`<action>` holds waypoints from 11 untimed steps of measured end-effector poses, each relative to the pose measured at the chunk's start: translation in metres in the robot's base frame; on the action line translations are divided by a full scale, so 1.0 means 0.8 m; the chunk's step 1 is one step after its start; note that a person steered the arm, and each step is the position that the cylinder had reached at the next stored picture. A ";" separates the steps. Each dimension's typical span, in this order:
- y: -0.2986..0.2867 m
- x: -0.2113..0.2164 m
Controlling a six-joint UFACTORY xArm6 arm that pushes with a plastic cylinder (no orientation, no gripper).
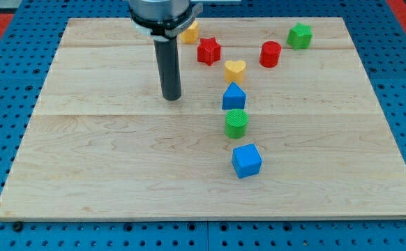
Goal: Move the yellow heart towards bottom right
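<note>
The small yellow plastic heart (235, 69) sits on the pale wooden bench (105, 174), in the upper half and a little to the view's right of the middle. Taking the heart as landmark: a blue plastic block with a peaked top (234, 97) lies just below it, almost touching; below that comes a green ribbed cylinder (236, 122), and further down a blue plastic cube (246, 160), the three forming a rough column. A red star-shaped block (208, 51) lies up and to the view's left of the heart, a red cylinder-like block (270, 54) up and to its right, and a green block (300, 35) further right still. A yellow block (190, 32), its shape partly hidden behind the arm, lies well up-left of the heart.

There is no claw on this arm, so no open or closed state can be told; it ends in a dark rod, and my tip (171, 97) rests on the bench well to the view's left of the heart and slightly lower, touching no block.

As I judge it, that position is poor for a push towards bottom right: the tip needs to come up-left of the heart first. The blue peaked block directly below would likely be carried along by any steep downward push.

The heart itself is a warm orange-yellow, lying flat, lobes towards the view's top, point downward.
</note>
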State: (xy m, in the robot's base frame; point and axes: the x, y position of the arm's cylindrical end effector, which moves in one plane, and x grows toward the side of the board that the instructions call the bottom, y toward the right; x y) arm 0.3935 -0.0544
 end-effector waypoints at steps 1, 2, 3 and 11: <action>0.026 -0.037; 0.082 -0.065; 0.124 -0.076; 0.238 0.024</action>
State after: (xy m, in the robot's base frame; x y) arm 0.4128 0.1361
